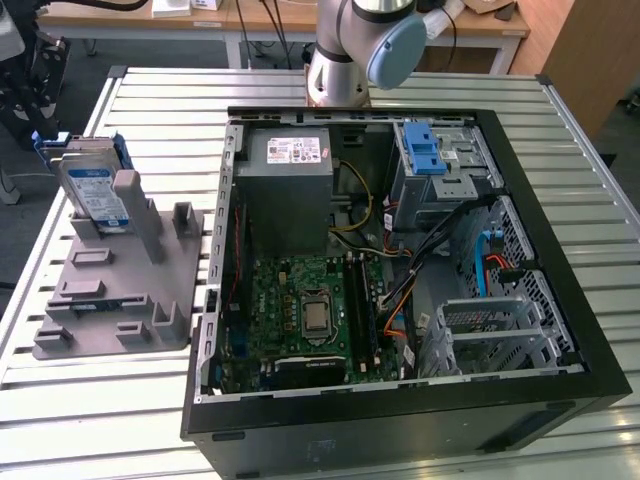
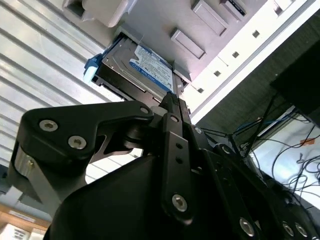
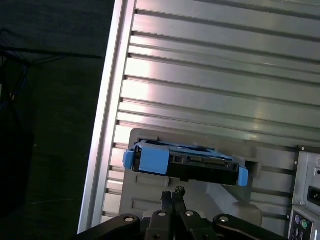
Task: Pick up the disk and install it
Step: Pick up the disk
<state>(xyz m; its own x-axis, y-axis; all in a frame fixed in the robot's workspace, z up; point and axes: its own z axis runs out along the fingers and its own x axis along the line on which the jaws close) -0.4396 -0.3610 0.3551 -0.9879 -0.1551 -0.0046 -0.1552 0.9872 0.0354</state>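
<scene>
Pincer (image 3: 172,196) closed, fingertips together, holding nothing. Disk (image 3: 200,161) stands on edge in grey holder (image 1: 110,300) on bench (image 3: 210,65), just ahead of pincer tips; contact unclear.

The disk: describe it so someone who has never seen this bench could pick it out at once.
Start at the open black computer case. On the exterior view's left of it lies a grey moulded holder tray; the flat silver disk stands at its far corner. Its neighbours are plain grey; it bears a white-and-blue label and blue side rails.
</scene>
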